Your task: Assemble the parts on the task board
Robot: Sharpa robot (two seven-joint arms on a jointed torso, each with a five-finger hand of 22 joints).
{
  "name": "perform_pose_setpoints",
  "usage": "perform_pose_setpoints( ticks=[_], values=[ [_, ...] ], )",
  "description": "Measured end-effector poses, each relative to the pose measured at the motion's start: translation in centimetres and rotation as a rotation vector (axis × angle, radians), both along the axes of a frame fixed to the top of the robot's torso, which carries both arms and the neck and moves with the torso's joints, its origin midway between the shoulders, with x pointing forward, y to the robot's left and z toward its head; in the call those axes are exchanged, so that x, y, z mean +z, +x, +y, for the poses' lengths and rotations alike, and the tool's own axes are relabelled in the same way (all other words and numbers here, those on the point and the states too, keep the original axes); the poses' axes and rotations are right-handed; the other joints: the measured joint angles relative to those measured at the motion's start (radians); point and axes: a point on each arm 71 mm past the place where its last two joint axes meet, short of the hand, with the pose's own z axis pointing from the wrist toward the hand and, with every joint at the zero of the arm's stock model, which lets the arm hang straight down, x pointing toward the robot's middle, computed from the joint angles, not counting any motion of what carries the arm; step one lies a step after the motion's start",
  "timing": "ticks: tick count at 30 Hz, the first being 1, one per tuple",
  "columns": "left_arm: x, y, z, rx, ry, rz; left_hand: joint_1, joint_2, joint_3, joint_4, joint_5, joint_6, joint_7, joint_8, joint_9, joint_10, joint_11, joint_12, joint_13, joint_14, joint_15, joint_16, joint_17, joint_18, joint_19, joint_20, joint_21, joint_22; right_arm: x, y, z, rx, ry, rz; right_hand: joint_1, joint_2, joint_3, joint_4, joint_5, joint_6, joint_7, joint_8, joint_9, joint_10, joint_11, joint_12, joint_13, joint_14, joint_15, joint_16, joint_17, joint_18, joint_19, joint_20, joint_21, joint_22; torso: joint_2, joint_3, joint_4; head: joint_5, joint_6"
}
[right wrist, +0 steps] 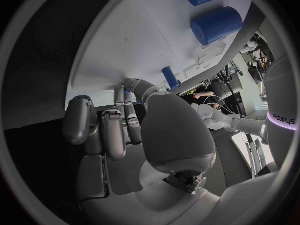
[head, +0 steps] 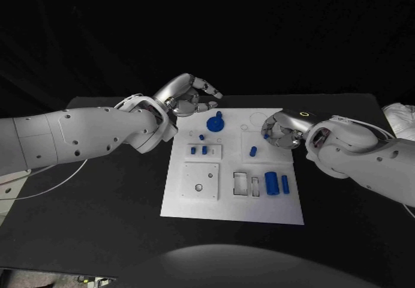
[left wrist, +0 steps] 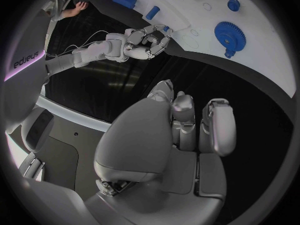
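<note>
The white task board lies mid-table. Toward its far end sits a blue gear, with small blue pieces just nearer. A blue peg stands near the middle, and two blue cylinders lie at the near right. My left hand hovers off the board's far left corner, fingers curled in with nothing in them. My right hand is at the board's right edge, fingers curled. A sliver of blue shows past its fingertips; I cannot tell what it is.
A white square insert and two rectangular slots occupy the board's near half. Black table surrounds the board. A white cable trails at the left, and pale cloth lies at the far right.
</note>
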Motion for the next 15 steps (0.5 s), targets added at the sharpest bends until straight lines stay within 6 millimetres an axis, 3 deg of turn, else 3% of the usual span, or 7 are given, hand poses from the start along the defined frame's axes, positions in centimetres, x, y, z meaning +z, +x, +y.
perform_pose_setpoints(
  ticks=[9,15],
  values=[
    [-0.1,0.1,-0.1,0.000,0.003,0.010,0.000,0.000,0.000,0.000,0.000,0.000,0.000,0.000,-0.001,0.000,0.000,0.000,0.000,0.000,0.000,0.000,0.000,0.000,0.000,0.000,0.000,0.000,0.5,-0.3,-0.7,-0.003,0.019,-0.010,0.004,0.004,-0.001,-0.001,0.005,0.000,0.000,0.008,0.013,0.007,0.000,0.000,-0.006,0.000,0.000,-0.004,0.000,0.000,0.000,0.000,0.000,0.000,-0.001,-0.0007,-0.0009,0.005,0.000],
    [-0.2,0.1,-0.1,0.000,0.005,0.017,0.000,0.000,0.006,0.000,0.000,0.000,0.000,0.000,-0.001,0.003,0.003,0.000,0.000,0.000,0.000,0.000,-0.002,0.000,0.000,0.000,0.000,0.000,1.8,-0.4,-0.7,0.001,0.038,-0.037,0.004,0.004,-0.001,-0.001,0.005,0.000,0.000,0.008,0.015,0.011,0.003,0.000,-0.010,0.000,0.000,-0.008,0.000,0.000,0.000,0.000,0.000,0.000,-0.002,-0.0007,-0.0016,0.005,0.000]
  ],
)
